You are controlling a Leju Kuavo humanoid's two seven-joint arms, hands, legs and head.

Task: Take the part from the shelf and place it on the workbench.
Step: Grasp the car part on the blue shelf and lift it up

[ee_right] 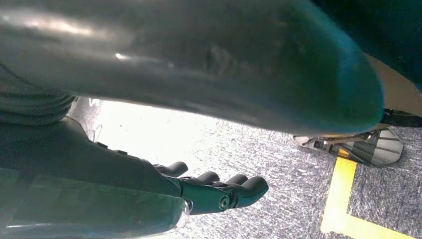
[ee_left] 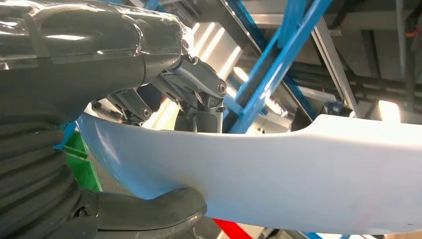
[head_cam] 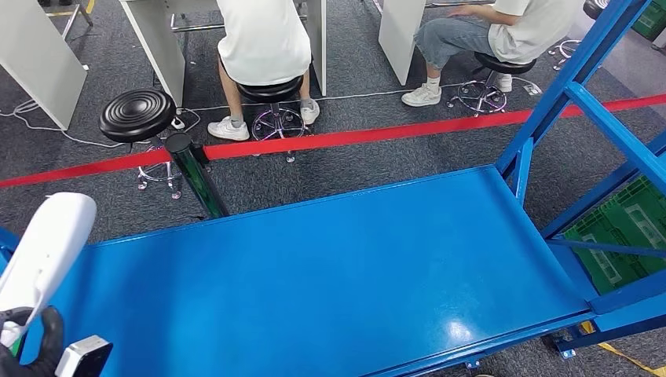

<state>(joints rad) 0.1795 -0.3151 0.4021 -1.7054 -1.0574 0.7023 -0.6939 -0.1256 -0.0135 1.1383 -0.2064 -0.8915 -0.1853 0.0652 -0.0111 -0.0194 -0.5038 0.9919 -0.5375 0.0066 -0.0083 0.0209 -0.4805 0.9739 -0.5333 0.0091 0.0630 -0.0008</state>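
The part [head_cam: 47, 243] is a long, smooth white moulded piece, and it stands up at the lower left of the head view. My left hand [head_cam: 35, 345] grips its lower end, just past the left end of the blue workbench [head_cam: 330, 275]. In the left wrist view the white part [ee_left: 278, 169] runs across the picture, with my left hand [ee_left: 164, 89] holding it, thumb [ee_left: 154, 214] on one side and dark fingers [ee_left: 199, 94] on the other. My right hand [ee_right: 214, 191] hangs over grey carpet, fingers stretched out and holding nothing.
A blue shelf frame [head_cam: 581, 102] rises at the bench's right end, with green crates [head_cam: 628, 228] beneath it. Beyond the bench, red barrier tape [head_cam: 353, 137] runs from a black post [head_cam: 192, 173]. Two people sit on stools behind it, beside a black stool [head_cam: 137, 114]. A yellow floor line [ee_right: 343, 194] lies near my right hand.
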